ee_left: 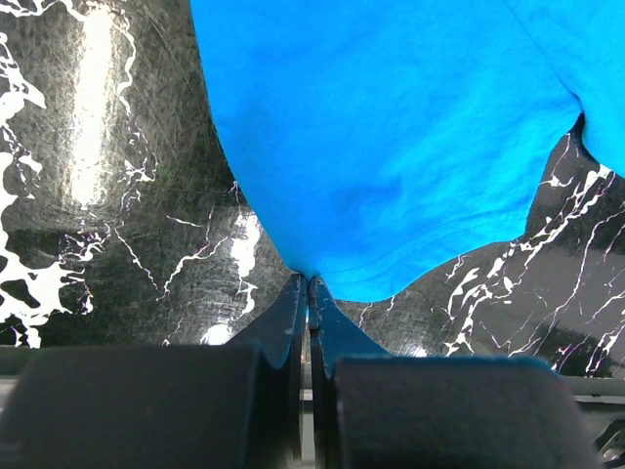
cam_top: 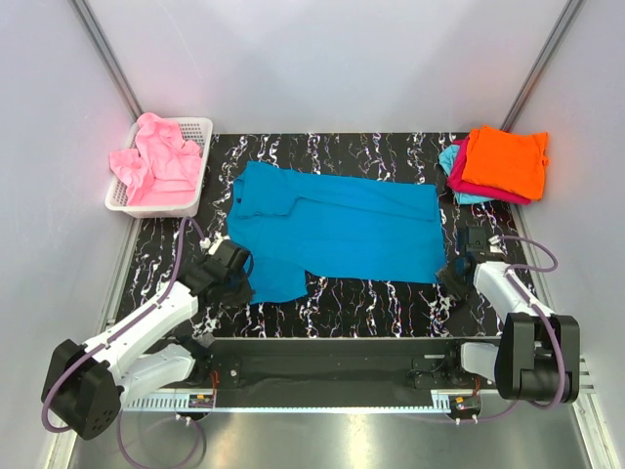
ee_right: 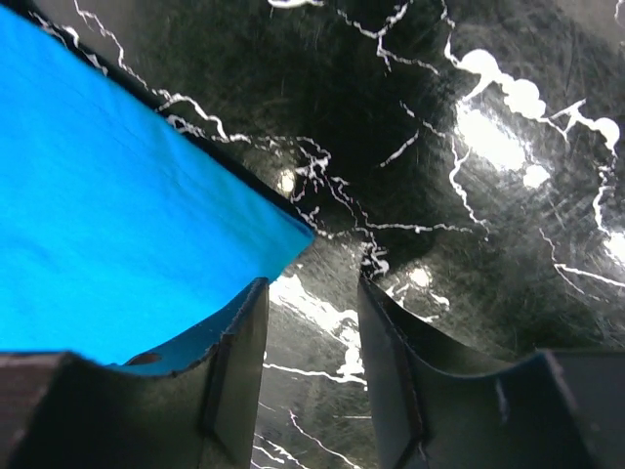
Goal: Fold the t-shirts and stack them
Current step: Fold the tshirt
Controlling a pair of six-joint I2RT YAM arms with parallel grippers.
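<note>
teal-blue t-shirt (cam_top: 332, 230): soft matt cloth, smooth, a few faint creases
table top (cam_top: 391, 298): black, white veining, marble look, glossy with glare patches
basket (cam_top: 201, 174): white plastic mesh
pink cloth (cam_top: 161, 166): matt, crumpled
orange t-shirt (cam_top: 506, 161): matt cloth, smooth

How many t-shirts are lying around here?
5: teal-blue t-shirt spread mid-table; pink t-shirt in the white mesh basket, far left; orange t-shirt, magenta t-shirt and light cyan t-shirt stacked far right. More may hide in the basket.

One teal shirt (cam_top: 337, 230), one orange (cam_top: 506, 161), one magenta (cam_top: 461, 176), one cyan (cam_top: 449, 158); pink (cam_top: 156, 161) count unclear. One basket (cam_top: 198, 124). Two arms.
</note>
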